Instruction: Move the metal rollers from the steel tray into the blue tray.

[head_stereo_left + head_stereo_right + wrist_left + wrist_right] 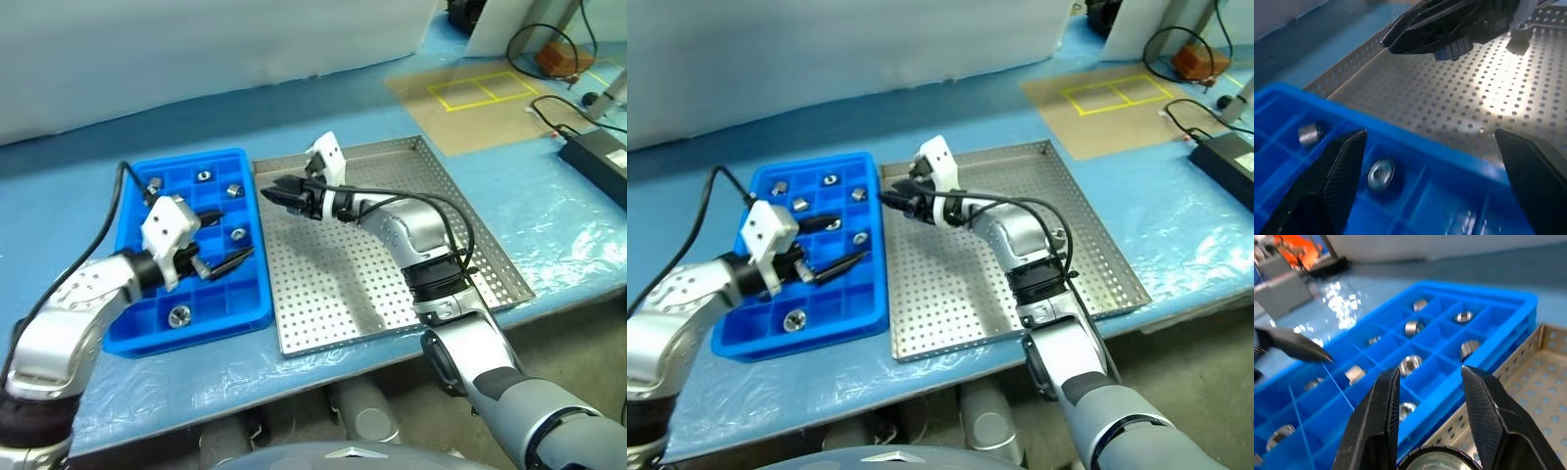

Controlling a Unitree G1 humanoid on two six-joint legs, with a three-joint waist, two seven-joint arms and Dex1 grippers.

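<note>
The blue tray (201, 328) lies left of the steel tray (333, 294), and several metal rollers (179, 315) sit in its compartments. My left gripper (231, 238) hovers open over the blue tray's right half with nothing between its fingers. Above the steel tray's left rim, at the edge of the blue tray, my right gripper (268, 193) points left. In the right wrist view it is shut on a shiny metal roller (1422, 461) wedged between its fingers (1382, 421). The left wrist view shows the right gripper (1392, 42) over the perforated floor.
A black power box (600, 157) with cables lies at the far right. A brown board with yellow tape squares (480, 93) lies behind the steel tray. The table's front edge runs just below both trays. A white wall stands at the back.
</note>
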